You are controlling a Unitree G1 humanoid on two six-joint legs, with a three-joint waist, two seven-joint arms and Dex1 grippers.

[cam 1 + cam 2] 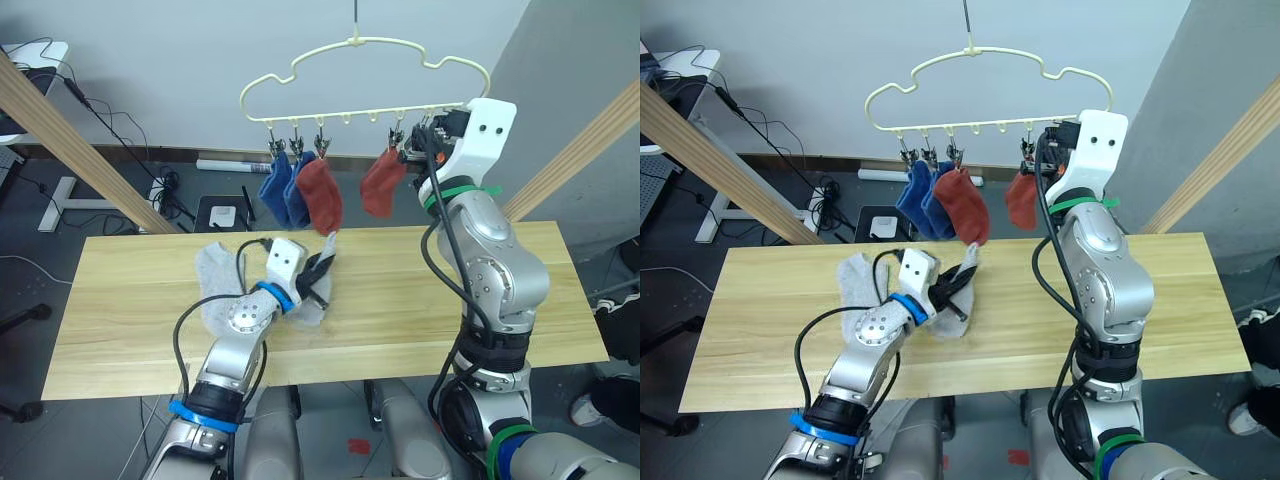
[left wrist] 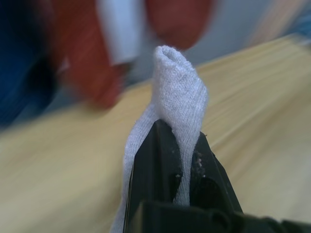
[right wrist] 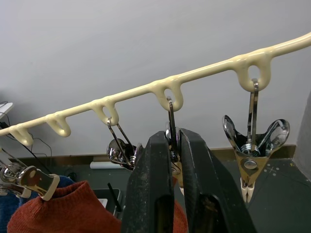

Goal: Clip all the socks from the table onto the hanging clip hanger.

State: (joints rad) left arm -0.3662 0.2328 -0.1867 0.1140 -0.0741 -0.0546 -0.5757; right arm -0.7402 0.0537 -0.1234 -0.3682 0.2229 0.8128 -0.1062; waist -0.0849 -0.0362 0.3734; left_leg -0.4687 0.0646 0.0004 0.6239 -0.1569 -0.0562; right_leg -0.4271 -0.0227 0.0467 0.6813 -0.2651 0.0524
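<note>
The pale yellow clip hanger [image 1: 365, 45] hangs above the far side of the table [image 1: 420, 290]. Two blue socks [image 1: 275, 185] and a rust-red sock [image 1: 320, 195] dangle from its left clips. A second rust-red sock [image 1: 381, 183] hangs further right. My right gripper [image 3: 176, 141] is raised to the hanger's bottom bar, shut on a metal clip [image 3: 171, 127] beside that red sock. My left gripper [image 1: 318, 275] is low over the table, shut on a light grey sock [image 2: 177, 97] whose end sticks up past the fingers. Another grey sock [image 1: 212, 270] lies flat to its left.
Slanted wooden poles [image 1: 70, 140] [image 1: 585, 145] frame the table on both sides. An unused clip [image 3: 252, 155] hangs just past my right gripper. Cables and a white box [image 1: 224, 213] lie on the floor behind the table.
</note>
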